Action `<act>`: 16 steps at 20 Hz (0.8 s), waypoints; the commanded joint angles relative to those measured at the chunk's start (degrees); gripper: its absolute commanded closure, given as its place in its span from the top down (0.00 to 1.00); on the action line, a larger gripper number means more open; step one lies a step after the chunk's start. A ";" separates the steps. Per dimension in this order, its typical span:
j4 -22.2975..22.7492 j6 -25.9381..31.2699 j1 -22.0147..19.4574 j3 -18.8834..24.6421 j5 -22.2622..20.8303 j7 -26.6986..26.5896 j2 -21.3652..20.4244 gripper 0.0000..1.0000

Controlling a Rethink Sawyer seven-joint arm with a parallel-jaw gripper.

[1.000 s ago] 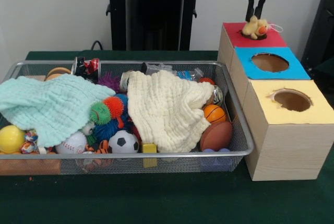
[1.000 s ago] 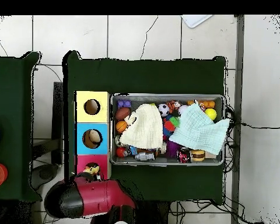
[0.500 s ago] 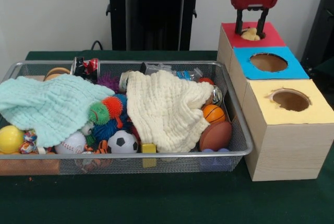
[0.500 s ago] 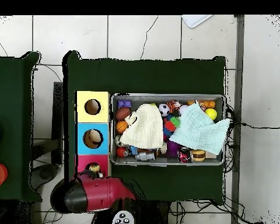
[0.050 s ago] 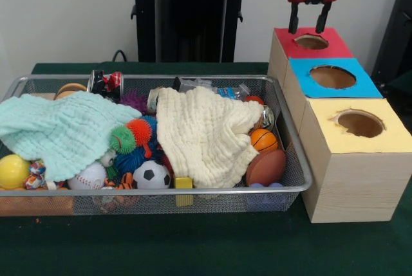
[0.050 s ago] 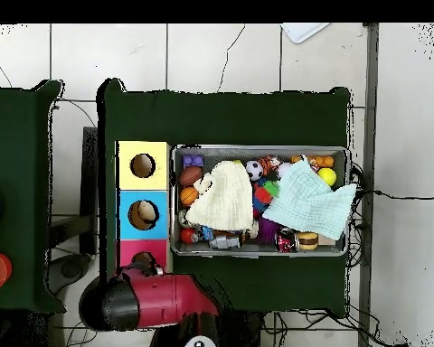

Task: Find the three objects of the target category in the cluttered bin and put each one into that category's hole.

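Gripper [image 5: 309,24] hangs just above the red-topped box [image 5: 327,47], fingers apart, nothing between them. It sits right over the red hole [image 5: 311,41]; nothing is visible in that hole from the front. In the overhead view the red and black arm [image 6: 153,301] covers part of the red box, hole edge just showing.

Three wooden boxes in a row beside the wire mesh bin [image 5: 293,154]: red at the far end, blue-topped box [image 5: 357,87] in the middle, yellow-topped box [image 5: 393,138] nearest. Blue hole [image 5: 333,76] and yellow hole [image 5: 360,123] are both open; overhead shows something pale inside the blue hole, can't tell what.

The bin is on the green worktop [image 5: 193,244], packed. A cream cloth [image 5: 206,134] is draped over the middle-right and a mint cloth [image 5: 61,131] over the left. Visible around them: soccer ball [image 5: 152,175], baseball [image 5: 89,177], brown football [image 5: 266,167], small basketball [image 5: 264,139], yellow ball [image 5: 13,171], spiky rubber balls in orange, green and blue [image 5: 133,139], a yellow block [image 5: 185,183] and a can [image 5: 106,82] at the back rim. Which of the bin's items belong to the target category can't be told from here.
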 commanded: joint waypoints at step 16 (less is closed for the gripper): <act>-28.39 15.30 -20.94 14.91 -15.73 -12.52 10.39 1.00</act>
